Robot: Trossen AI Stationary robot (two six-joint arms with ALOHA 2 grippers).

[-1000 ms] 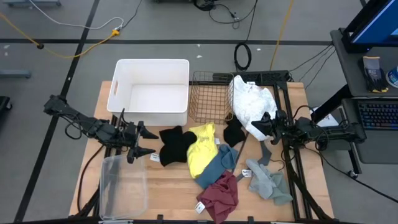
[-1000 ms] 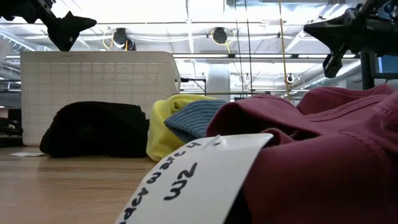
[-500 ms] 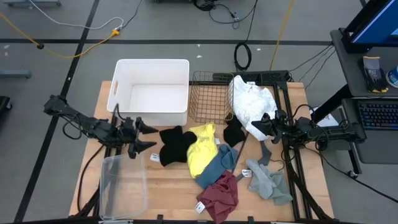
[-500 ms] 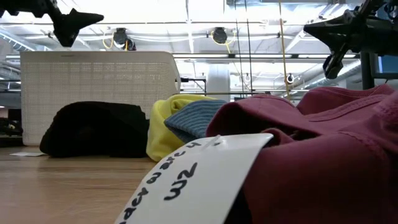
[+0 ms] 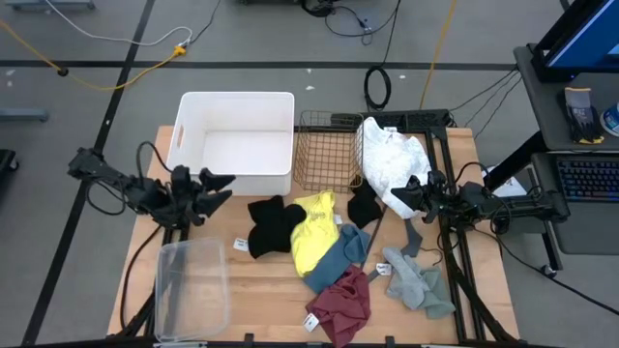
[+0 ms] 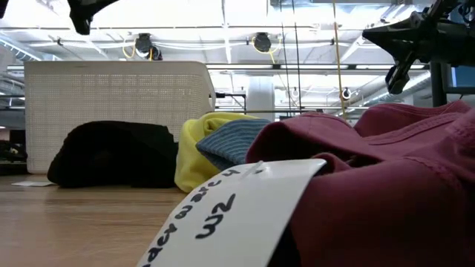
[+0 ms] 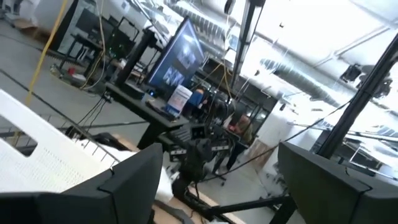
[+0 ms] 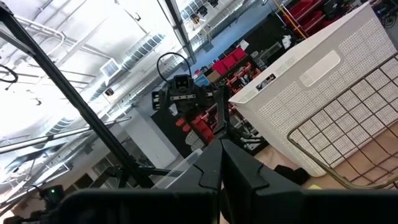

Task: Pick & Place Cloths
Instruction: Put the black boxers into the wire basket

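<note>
From above, the cloths (image 5: 324,246) lie heaped mid-table: limp, light, best pinched at a raised fold. The left gripper (image 5: 218,188) hangs spread and empty beside the white bin (image 5: 235,104); the right gripper (image 5: 418,192), pinched closed, sits by the white garment (image 5: 387,159). At table level, a tag (image 6: 230,208) reads roughly "W2".

Low view: your maroon cloth (image 6: 386,185) runs off the frame and hides the bench's right side; its tag (image 6: 223,215) is cropped, text partly readable.
</note>
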